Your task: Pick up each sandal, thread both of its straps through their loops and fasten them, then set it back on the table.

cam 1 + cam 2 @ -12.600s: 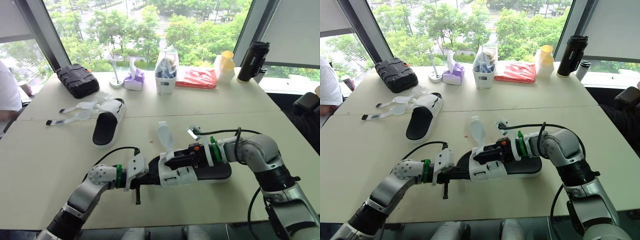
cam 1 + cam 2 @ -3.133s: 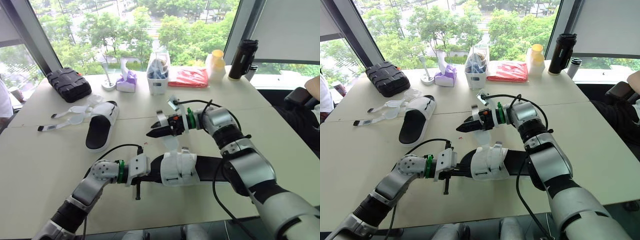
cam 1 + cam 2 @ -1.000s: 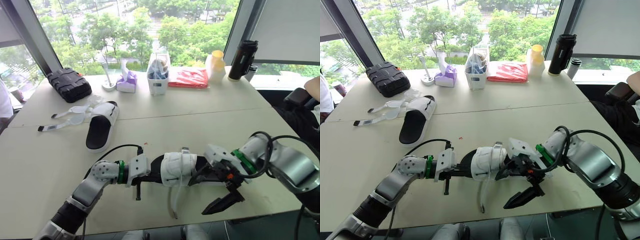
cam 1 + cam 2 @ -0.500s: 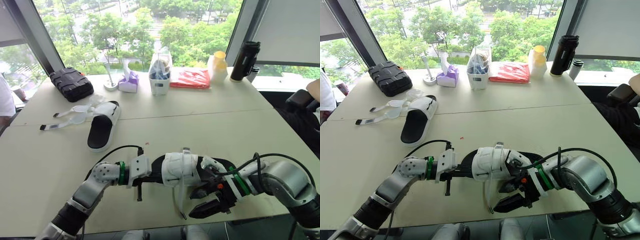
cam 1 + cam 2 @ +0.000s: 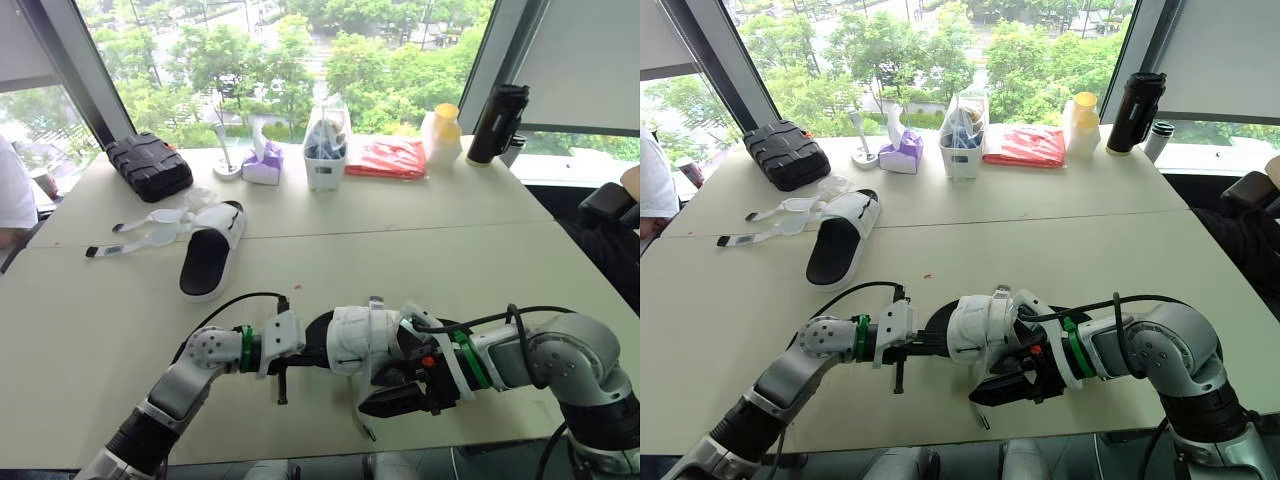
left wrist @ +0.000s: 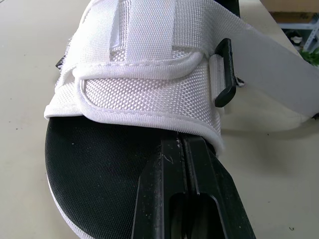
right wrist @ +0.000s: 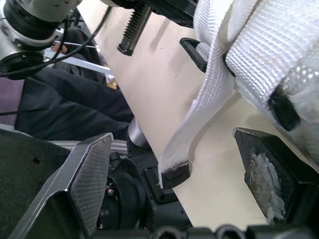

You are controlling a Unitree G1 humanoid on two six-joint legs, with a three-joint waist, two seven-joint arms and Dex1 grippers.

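A black-soled sandal with a white upper (image 5: 355, 340) lies near the table's front edge. My left gripper (image 5: 298, 353) is shut on nothing, resting on top of its sole (image 6: 99, 169). One strap (image 6: 149, 20) lies flat across the upper. The other strap runs past a black loop (image 6: 225, 72) and hangs over the near side, its end (image 5: 362, 426) dangling. My right gripper (image 7: 172, 134) is open, its fingers (image 7: 84, 184) on either side of that hanging strap (image 7: 202, 119) without touching it. A second sandal (image 5: 210, 250) rests at the left with loose straps (image 5: 140, 225).
Along the far edge stand a black case (image 5: 150, 165), a purple tissue box (image 5: 263, 165), a white caddy (image 5: 325, 150), a red bag (image 5: 390, 157), a yellow-lidded bottle (image 5: 443, 135) and a black flask (image 5: 498, 122). A person's white sleeve (image 5: 10, 195) is at the left.
My right gripper has moved along the sandal and now straddles the hanging strap. The left gripper has stayed shut, resting on the sole.
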